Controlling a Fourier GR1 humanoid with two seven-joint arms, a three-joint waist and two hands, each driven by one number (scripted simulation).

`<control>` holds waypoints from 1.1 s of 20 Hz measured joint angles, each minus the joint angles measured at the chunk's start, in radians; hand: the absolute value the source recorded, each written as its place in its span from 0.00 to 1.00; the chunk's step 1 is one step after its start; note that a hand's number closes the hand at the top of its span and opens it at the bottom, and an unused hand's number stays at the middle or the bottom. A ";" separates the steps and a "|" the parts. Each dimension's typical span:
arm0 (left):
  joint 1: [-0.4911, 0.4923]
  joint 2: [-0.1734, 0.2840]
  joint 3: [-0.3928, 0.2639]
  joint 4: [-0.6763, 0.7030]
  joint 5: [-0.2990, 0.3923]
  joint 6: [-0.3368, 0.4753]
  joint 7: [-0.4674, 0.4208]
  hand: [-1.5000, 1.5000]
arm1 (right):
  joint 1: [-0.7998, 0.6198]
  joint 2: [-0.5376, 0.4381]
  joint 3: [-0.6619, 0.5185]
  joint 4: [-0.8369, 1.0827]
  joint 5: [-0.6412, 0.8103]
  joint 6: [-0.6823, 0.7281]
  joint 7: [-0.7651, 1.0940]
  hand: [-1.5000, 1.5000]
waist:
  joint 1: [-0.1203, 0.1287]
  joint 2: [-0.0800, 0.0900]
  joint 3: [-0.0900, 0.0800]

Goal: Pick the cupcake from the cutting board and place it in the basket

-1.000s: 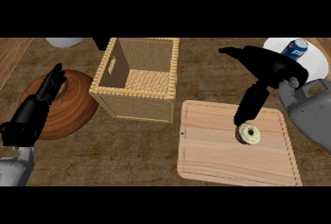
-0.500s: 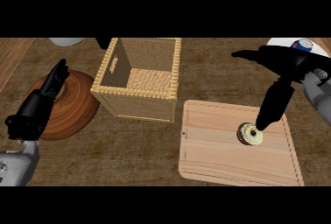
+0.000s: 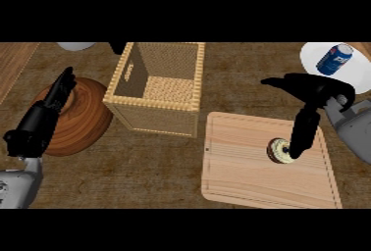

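One robot hand down at the cupcake, nothing lifted yet.

Since a second ago the right robot hand [image 3: 313, 98] has swung outward and lowered; its thumb now hangs over the small round cream-topped cupcake [image 3: 279, 150], straight fingers spread apart, not clamped. That cupcake stays on the pale wooden cutting board [image 3: 246, 181], beside the square woven basket [image 3: 161, 88]. Closing the grasp looks next. The left robot hand [image 3: 45, 115] rests open over the round brown wooden plate [image 3: 83, 122] on the bench [image 3: 145, 166].
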 measured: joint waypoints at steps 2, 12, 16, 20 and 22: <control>-0.001 -0.012 -0.003 -0.001 -0.007 0.001 0.003 0.50 | 0.019 0.020 0.013 0.023 0.031 0.009 -0.010 0.00 | 0.001 0.000 0.000; 0.005 -0.039 0.022 -0.011 -0.034 -0.027 0.010 0.50 | 0.154 0.089 -0.011 0.043 0.227 0.034 -0.060 0.00 | -0.001 0.000 0.000; -0.006 -0.048 0.041 -0.004 -0.042 -0.042 0.013 0.50 | 0.195 0.109 -0.048 0.059 0.311 0.040 -0.111 0.00 | -0.001 0.000 0.001; -0.022 -0.065 0.051 -0.002 -0.054 -0.054 0.025 0.50 | 0.220 0.143 -0.077 0.085 0.402 0.043 -0.170 0.00 | -0.001 0.000 0.001; -0.007 -0.072 0.053 -0.022 -0.065 -0.057 0.023 0.50 | 0.247 0.150 -0.095 0.086 0.447 0.038 -0.204 0.00 | 0.000 0.000 0.001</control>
